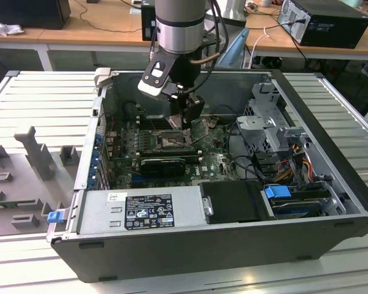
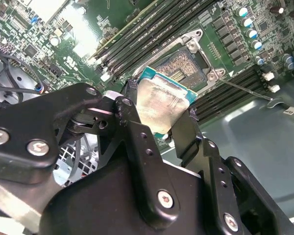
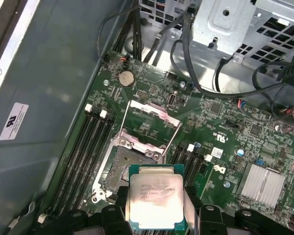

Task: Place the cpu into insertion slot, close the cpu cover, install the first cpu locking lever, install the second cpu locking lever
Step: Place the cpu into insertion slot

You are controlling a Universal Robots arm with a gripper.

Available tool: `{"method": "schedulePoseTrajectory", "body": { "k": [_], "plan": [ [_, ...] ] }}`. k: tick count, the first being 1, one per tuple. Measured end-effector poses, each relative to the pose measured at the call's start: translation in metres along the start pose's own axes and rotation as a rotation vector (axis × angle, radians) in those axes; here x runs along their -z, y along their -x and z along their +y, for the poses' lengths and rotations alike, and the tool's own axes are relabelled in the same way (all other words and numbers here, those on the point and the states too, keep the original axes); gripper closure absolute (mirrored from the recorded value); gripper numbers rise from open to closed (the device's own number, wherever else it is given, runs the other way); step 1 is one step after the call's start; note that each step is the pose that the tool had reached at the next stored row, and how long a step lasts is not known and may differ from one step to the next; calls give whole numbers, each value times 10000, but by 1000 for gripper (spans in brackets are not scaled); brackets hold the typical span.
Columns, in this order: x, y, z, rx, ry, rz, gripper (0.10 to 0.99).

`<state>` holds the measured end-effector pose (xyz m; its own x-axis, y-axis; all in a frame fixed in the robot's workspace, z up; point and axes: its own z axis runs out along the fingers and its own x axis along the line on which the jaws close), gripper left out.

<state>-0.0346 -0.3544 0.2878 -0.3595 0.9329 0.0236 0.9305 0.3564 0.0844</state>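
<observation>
My gripper [image 1: 187,115] hangs inside the open computer case, shut on the cpu [image 3: 154,198], a pale silver square chip with a green rim [image 2: 161,103]. The black fingers [image 2: 132,112] clamp two opposite edges of the chip. It hovers just above the insertion slot [image 3: 132,164], partly overlapping one side of it and apart from it. The slot's dark centre [image 2: 183,63] with its silvery rim lies bare on the green board [image 1: 170,141]. The cpu cover [image 3: 152,117] stands swung open beyond the slot [image 1: 202,130]. A thin wire locking lever [image 2: 245,90] sticks out, unlatched.
Long black RAM slots [image 3: 88,142] flank the socket. A finned heatsink [image 3: 262,183] and black cables [image 3: 186,54] lie near a metal drive cage [image 1: 270,128]. The power supply [image 1: 141,211] fills the case front. The case walls [image 1: 331,141] hem in the arm.
</observation>
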Motion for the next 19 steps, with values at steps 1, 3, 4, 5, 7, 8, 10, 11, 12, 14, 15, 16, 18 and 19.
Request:
{"method": "schedulePoseTrajectory", "body": {
  "k": [1,3,4,5,7,8,10,11,12,14,15,16,18,19],
  "plan": [
    [-3,0,0,-107,2,-9,561],
    [-10,0,-1,-293,7,-25,561],
    [-12,0,-1,-341,8,-30,561],
    [-16,0,-1,-447,11,-38,561],
    [-19,1,-2,-555,12,-48,561],
    [-22,1,-2,-646,15,-55,561],
    [-28,1,-2,-813,19,-69,561],
    [-29,1,-3,-866,20,-74,561],
    [-34,1,-3,-986,23,-84,561],
    [-37,1,-3,-1089,26,-93,561],
    [-41,1,-4,-1166,28,-99,561],
    [-42,1,-4,-1219,29,-104,561],
    [-48,1,-4,-1365,32,-116,561],
    [-50,1,-4,-1423,33,-121,561]
  ]
}}
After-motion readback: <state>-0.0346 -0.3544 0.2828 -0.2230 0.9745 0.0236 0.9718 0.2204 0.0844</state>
